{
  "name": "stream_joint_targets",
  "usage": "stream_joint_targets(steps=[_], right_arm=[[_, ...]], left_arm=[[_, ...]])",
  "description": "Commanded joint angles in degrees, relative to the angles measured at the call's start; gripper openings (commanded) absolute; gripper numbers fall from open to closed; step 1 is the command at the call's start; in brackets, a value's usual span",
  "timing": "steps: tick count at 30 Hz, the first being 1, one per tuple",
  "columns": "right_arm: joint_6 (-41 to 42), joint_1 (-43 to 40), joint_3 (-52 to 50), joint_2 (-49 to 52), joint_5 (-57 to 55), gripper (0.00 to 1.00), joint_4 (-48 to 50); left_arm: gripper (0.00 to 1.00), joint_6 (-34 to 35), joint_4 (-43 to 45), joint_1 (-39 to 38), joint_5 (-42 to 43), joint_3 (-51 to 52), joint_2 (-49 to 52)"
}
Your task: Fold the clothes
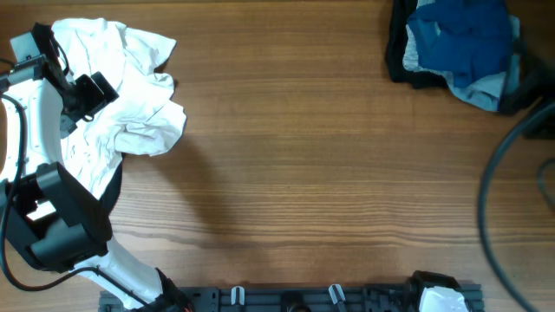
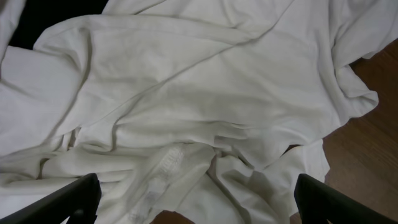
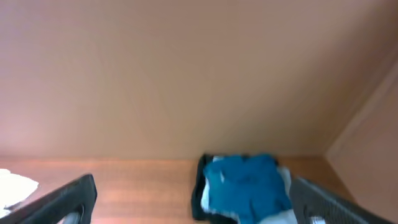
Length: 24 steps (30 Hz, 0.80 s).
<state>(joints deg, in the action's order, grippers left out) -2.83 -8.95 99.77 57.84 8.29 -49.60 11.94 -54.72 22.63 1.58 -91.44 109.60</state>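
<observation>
Overhead view: a white shirt [image 1: 121, 95] lies crumpled at the far left corner of the surface [image 1: 295, 156], with the left arm bent over it. A heap of blue clothes [image 1: 460, 39] sits at the far right corner, rimmed by dark cloth [image 1: 401, 61]; whether that rim is a garment or a soft holder cannot be told. Between the two heaps the middle is bare wood; a black rail runs along the near edge, and a black cable [image 1: 494, 191] loops in along the right edge.

The left wrist view adds what the overhead hides: the left tool [image 2: 199, 200] is released, its fingers spread wide just above the shirt's folds and grasping nothing. A strip of wood shows past the shirt's right hem.

The right wrist view looks low across the surface to a plain wall [image 3: 186, 74]. The right tool [image 3: 196, 199] is also released and holds nothing, well apart from the blue clothes.
</observation>
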Motion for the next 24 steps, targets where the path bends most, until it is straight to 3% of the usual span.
stream_joint_targets(steps=[1,6,11,16,24], right_arm=[[-1.6,4.0,-19.3,-8.1,-0.7,1.0,12.2],[2.1,9.3,-56.0,-24.2,0.9,1.0,39.3],[9.0,9.6,-83.4,-43.7,1.0,1.0,47.3],[9.0,9.6,-95.6,-54.9,1.2,1.0,47.5],[9.2,10.1,-99.5,-55.8,-1.7,1.0,50.2]], left_arm=[[1.0,0.7,0.0,0.1,0.5,0.4,-0.1],[1.0,0.7,0.0,0.1,0.5,0.4,-0.1],[1.0,0.7,0.0,0.1,0.5,0.4,-0.1],[1.0,0.7,0.0,0.1,0.5,0.4,-0.1],[1.0,0.7,0.0,0.1,0.5,0.4,-0.1]])
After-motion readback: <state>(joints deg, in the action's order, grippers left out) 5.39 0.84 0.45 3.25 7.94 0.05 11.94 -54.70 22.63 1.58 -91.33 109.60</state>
